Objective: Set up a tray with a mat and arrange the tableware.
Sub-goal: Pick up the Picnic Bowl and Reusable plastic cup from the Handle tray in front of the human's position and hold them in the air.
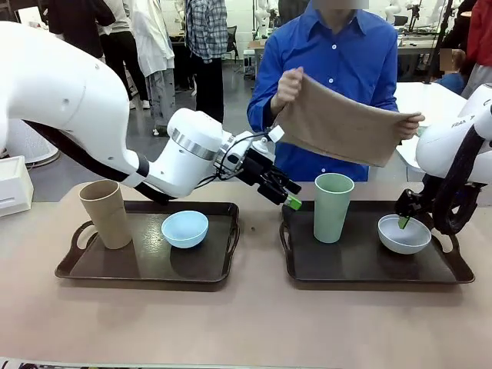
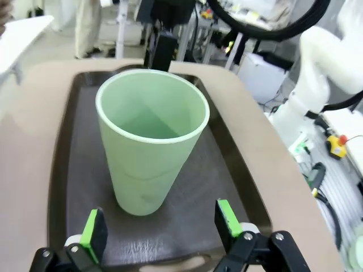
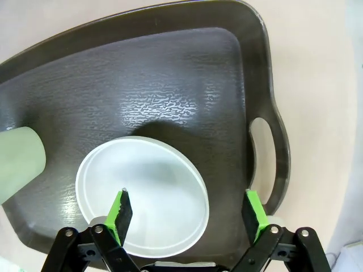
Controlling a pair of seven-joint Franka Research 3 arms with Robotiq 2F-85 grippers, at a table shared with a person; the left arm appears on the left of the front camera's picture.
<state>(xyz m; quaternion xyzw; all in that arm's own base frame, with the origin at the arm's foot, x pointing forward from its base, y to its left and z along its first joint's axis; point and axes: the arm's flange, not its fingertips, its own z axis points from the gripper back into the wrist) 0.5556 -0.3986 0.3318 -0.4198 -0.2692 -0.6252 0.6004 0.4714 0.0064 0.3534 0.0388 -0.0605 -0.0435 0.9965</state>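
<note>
Across the table a person holds a tan mat up in both hands. The right tray carries the sage green tumbler and the pale white bowl. My left gripper reaches across, open, just left of the green tumbler, which stands upright ahead of the gripper and apart from its pads. My right gripper hangs open over the white bowl; this gripper straddles the bowl's rim, with one finger over the inside and the other over the tray. The left tray holds the tan-brown tumbler and the light blue bowl.
Both dark trays lie side by side on the beige table, with a narrow gap between them. A white box sits at the far left edge. Other people stand farther back in the room.
</note>
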